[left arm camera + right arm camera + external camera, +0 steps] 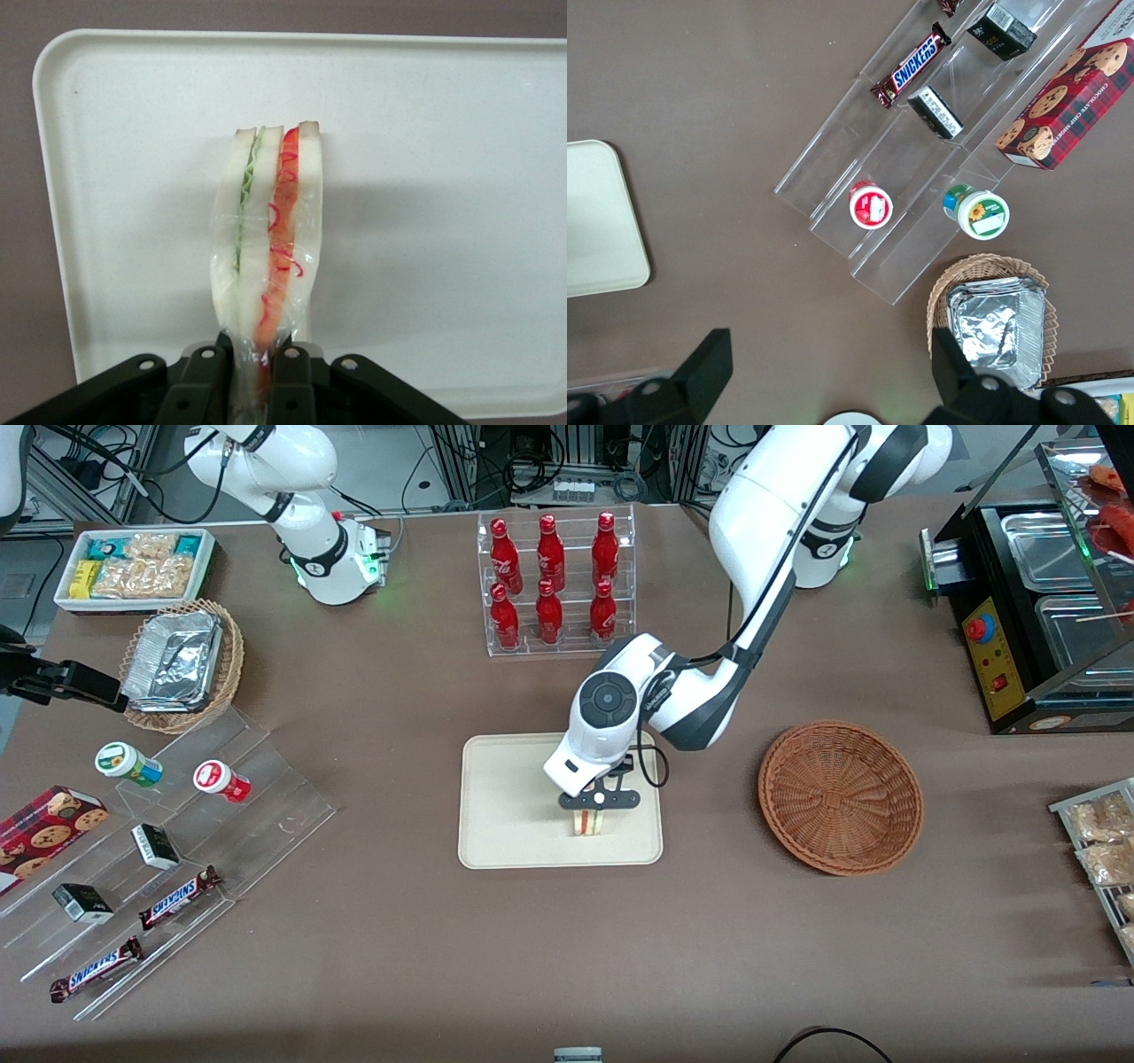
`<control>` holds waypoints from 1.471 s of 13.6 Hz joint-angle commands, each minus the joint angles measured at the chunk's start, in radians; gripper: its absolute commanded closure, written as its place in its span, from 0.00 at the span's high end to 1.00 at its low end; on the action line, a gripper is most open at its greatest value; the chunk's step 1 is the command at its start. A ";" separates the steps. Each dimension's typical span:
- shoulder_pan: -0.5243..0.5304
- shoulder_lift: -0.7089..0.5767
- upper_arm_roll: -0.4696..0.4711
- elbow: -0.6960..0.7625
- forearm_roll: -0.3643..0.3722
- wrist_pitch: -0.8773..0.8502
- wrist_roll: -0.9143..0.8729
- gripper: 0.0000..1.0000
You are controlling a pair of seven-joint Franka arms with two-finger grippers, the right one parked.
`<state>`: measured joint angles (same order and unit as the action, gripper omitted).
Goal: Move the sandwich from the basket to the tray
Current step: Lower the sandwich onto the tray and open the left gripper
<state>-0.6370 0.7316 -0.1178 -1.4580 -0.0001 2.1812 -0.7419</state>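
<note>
The claw [599,801] hangs over the tray [505,815], in the part of it nearer the front camera and toward the basket [840,795], and it is pinched tight on the sandwich [590,823]. In the left wrist view the two black fingers [205,382] clamp the wedge [266,257] at one end, through its clear wrapping, with the bread slices standing on edge and the layered cut side turned up to the lens: green filling along one seam, red along the other, pale bread between and outside. The wedge's long axis runs straight out from the fingers and points down at the cream surface [443,177]; its free end looks to be at or just above the tray, though contact cannot be made out. From the front, only a short striped piece shows below the claw, nearer the front camera than the arm's wrist. The basket sits on the brown counter [399,691] well apart from the tray, toward the working arm's end, with nothing visible in it.
</note>
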 commanded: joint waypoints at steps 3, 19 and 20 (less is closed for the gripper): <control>-0.013 0.040 0.014 0.070 0.028 -0.004 -0.020 0.00; -0.016 -0.020 0.014 0.073 0.031 -0.061 -0.072 1.00; -0.016 -0.040 0.014 0.073 0.029 -0.105 -0.080 1.00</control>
<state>-0.6392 0.7406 -0.1144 -1.3815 0.0146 2.1456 -0.7797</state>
